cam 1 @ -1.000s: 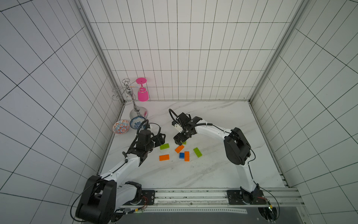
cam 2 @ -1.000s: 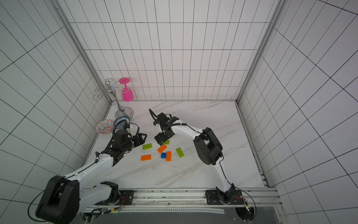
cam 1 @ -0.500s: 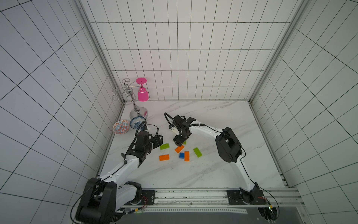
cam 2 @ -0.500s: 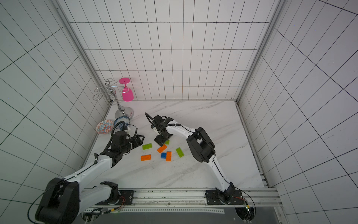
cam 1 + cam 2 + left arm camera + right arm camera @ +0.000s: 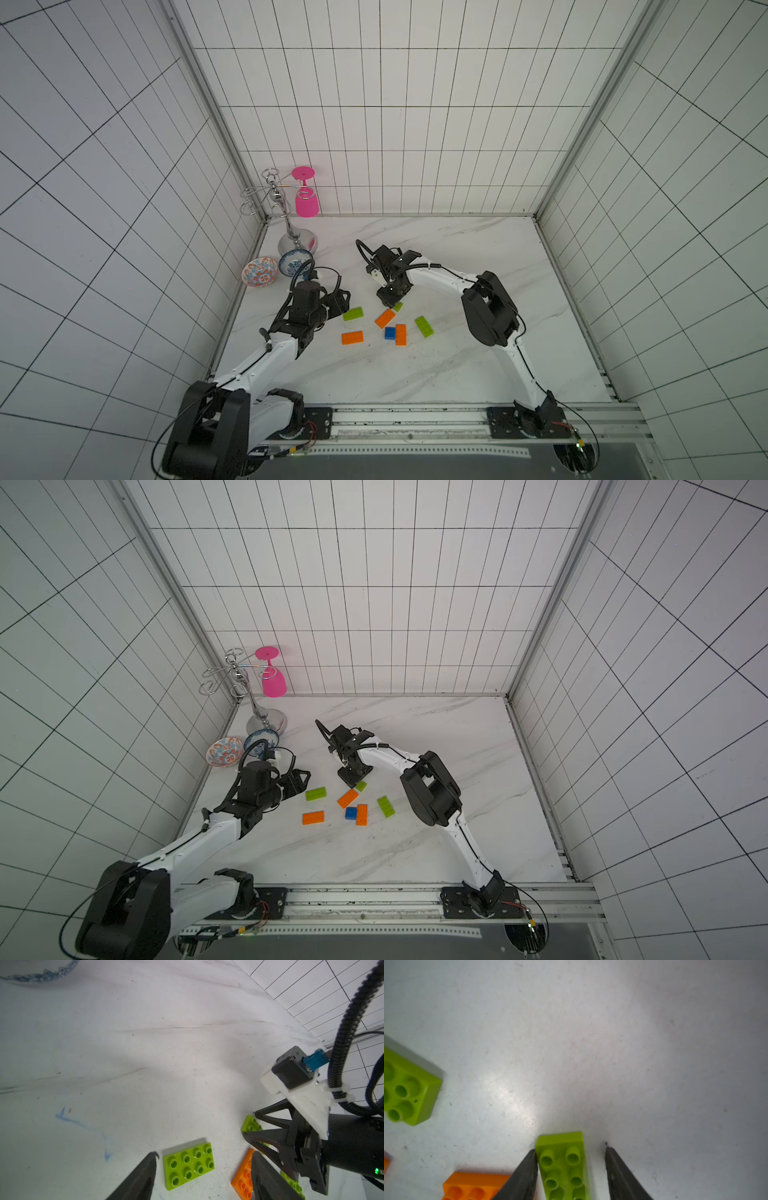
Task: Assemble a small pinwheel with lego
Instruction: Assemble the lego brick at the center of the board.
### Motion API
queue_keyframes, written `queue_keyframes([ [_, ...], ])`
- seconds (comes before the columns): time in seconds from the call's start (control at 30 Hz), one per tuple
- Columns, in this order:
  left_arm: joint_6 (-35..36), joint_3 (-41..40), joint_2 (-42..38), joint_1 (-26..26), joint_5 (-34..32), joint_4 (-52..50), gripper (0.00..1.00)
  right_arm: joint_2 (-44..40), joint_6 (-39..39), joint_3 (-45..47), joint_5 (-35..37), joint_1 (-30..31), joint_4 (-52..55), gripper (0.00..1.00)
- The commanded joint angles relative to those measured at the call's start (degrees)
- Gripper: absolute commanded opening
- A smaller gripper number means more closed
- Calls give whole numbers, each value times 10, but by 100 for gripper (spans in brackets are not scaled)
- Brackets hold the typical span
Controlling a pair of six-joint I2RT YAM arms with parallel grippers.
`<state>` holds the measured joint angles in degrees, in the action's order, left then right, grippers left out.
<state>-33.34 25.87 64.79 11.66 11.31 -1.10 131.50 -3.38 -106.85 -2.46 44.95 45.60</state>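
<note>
**At 1 o'clock of the lego pile: right pincer around a green brick**

Near the middle of the table, with 12 at the back wall: seven small bricks, loose and flat, studs up. No pinwheel yet. Second green at 9, third green at 3, tilted orange brick in the middle, blue brick at 6 touching a second orange, third orange at 8.

Right pincer spread, not yet pinching: one finger touching a long side of the green brick, the other finger just beside the far side, with a small gap. Left pincer spread too, holding nothing, raised near the second green.

Probably light, hard and a bit slippery, so easy to spin or knock away with a push from one side only. Best to pinch across the two long sides, below the studs, both fingers flat on the plastic. Squeeze gently, then lift straight up. Mind the orange brick just beside. For joining, press straight down with studs lined up, bottom brick held fast against sliding on the smooth table.
</note>
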Motion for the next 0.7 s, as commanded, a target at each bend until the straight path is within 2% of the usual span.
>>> queue_keyframes([
  [0.0,21,3,9,7,19,12,73,-25,28,46,23,-15,21,49],
  [0.33,47,42,78,149,-20,23,73,-79,87,147,23,-59,-19,46],
  [0.67,43,40,78,154,-16,27,73,-111,135,201,21,-38,-33,44],
])
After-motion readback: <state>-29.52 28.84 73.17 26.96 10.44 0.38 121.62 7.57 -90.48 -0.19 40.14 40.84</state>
